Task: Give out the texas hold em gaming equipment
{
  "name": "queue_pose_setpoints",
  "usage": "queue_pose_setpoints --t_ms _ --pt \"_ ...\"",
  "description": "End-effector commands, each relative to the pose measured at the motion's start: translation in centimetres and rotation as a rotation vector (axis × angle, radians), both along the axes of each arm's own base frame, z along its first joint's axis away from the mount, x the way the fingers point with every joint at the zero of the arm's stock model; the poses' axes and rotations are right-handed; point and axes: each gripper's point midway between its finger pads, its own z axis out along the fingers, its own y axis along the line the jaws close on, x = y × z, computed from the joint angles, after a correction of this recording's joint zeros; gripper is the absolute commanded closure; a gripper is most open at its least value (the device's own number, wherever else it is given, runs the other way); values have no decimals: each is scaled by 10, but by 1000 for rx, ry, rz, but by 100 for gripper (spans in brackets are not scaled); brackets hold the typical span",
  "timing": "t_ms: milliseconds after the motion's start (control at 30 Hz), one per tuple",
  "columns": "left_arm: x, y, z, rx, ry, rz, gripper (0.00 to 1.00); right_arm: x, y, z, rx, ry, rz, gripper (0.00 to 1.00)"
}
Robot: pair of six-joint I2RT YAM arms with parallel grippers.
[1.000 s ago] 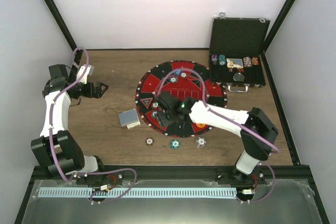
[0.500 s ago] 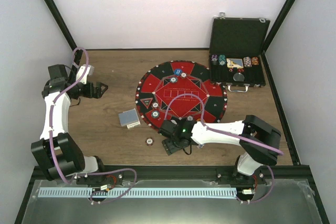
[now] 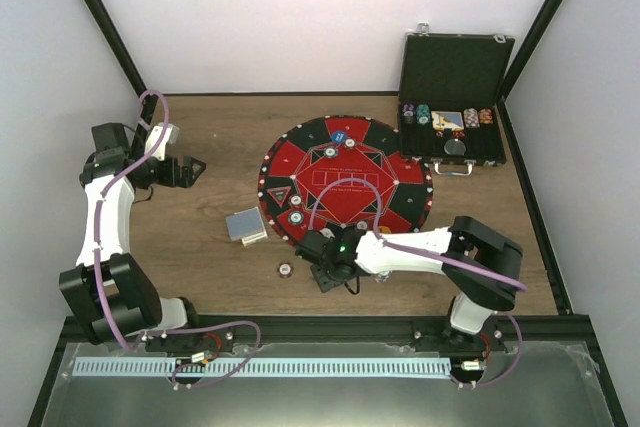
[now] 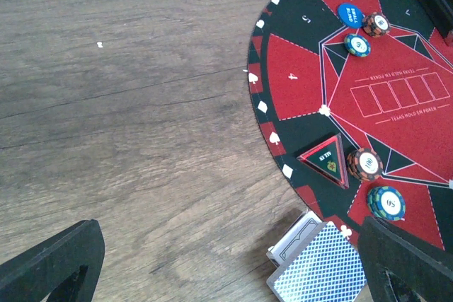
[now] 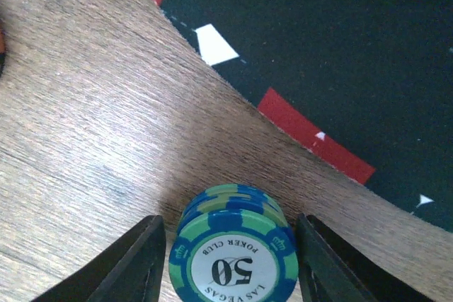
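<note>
The right gripper (image 3: pixel 333 269) hung low over the brown wooden table (image 3: pixel 210 247), just off the near edge of the big round red-and-black mat (image 3: pixel 345 182). Its wrist camera showed the jaws drawn to a middling gap around a stack of blue-and-green striped poker chips, the top one marked 50, which stood on the wood just beside the mat's rim. One finger stood on each side of that stack, both very close to its edge; whether they actually pressed it could not be told.

The left gripper (image 4: pixel 230 235) hovered well apart, over the left of the table, its jaws spread wide and holding nothing.

A stack of small grey-blue-backed playing cards (image 3: pixel 245 225) lay on the wood just beside the mat's left edge, with a lower card poking out from under the top ones. A lone striped chip (image 3: pixel 285 269) rested on the table near the right gripper.

On the mat, a black triangular marker (image 4: pixel 327 160) with a red border sat near the left rim, with two striped chips (image 4: pixel 365 164) just beside it. Farther along lay a blue round button (image 4: pixel 350 14), and two more chips (image 4: pixel 357 44) lay close to it. A black hinged case (image 3: pixel 455 67) stood open at the far right corner, with a row of chips (image 3: pixel 420 114) inside.
</note>
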Motion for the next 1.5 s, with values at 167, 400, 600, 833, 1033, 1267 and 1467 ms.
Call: queue_pose_setpoints --t_ms 167,400,600,833,1033,1267,1467 --pt "-2 -1 6 8 -25 -17 0 9 9 14 -7 -43 8 51" --pt "-2 -1 7 6 -26 -16 0 9 8 13 -13 -44 9 59" --pt "-2 -1 7 9 -28 -15 0 7 3 7 -40 -37 10 56" --pt "-1 -1 8 8 -29 -14 0 6 6 9 -26 -31 20 55" --pt "-1 0 9 10 -31 -13 0 4 6 7 -28 -19 30 50" --pt "-1 0 9 7 -30 -11 0 5 7 11 -22 -26 29 58" --pt "1 1 11 13 -34 -7 0 6 7 13 -22 -33 31 78"
